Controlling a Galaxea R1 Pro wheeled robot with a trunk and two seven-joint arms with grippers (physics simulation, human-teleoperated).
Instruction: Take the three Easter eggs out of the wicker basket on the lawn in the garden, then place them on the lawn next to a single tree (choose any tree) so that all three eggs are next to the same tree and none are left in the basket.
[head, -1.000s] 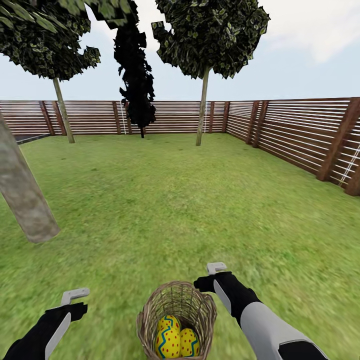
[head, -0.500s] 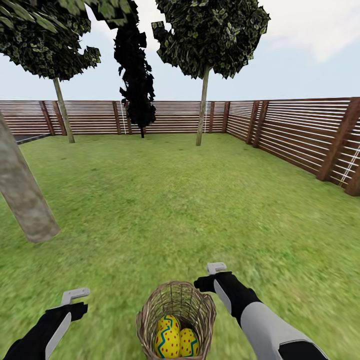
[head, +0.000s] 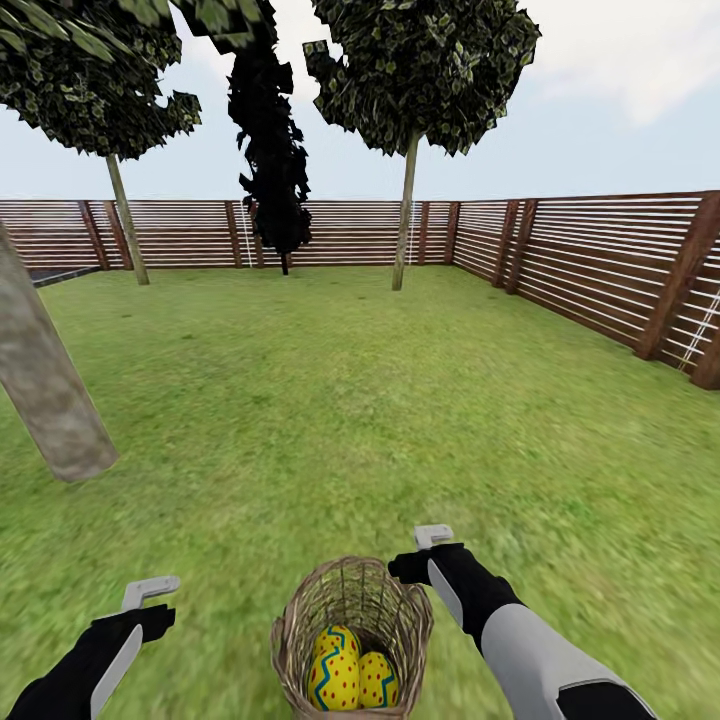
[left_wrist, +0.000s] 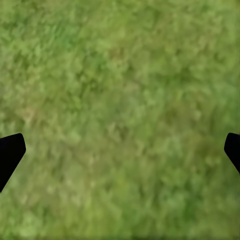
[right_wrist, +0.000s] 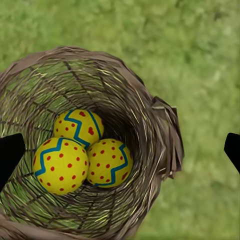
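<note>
The brown wicker basket (head: 296, 612) stands on the lawn (head: 330, 420) right in front of me, between my arms. Three yellow Easter eggs with red dots and blue zigzags lie in its bottom: one (right_wrist: 60, 165), a second (right_wrist: 109, 162) and a third (right_wrist: 78, 127), all touching. My right gripper (head: 432, 537) hangs open above the basket's right rim (right_wrist: 150, 107), holding nothing. On the basket's left, my left gripper (head: 150, 590) is open over bare grass (left_wrist: 120, 75). The tree's thick grey-brown trunk (head: 45, 390) leans at the left edge.
A brown slat fence (head: 600, 270) bounds the garden at the back and right. Two thin-trunked trees (head: 405, 210) (head: 125, 220) and a black cone-shaped tree (head: 268, 150) stand by the far fence. Open grass stretches between the basket and the thick trunk.
The whole picture has shifted up by a few pixels, so the camera moved slightly. Both arms, the basket and the eggs keep their places.
</note>
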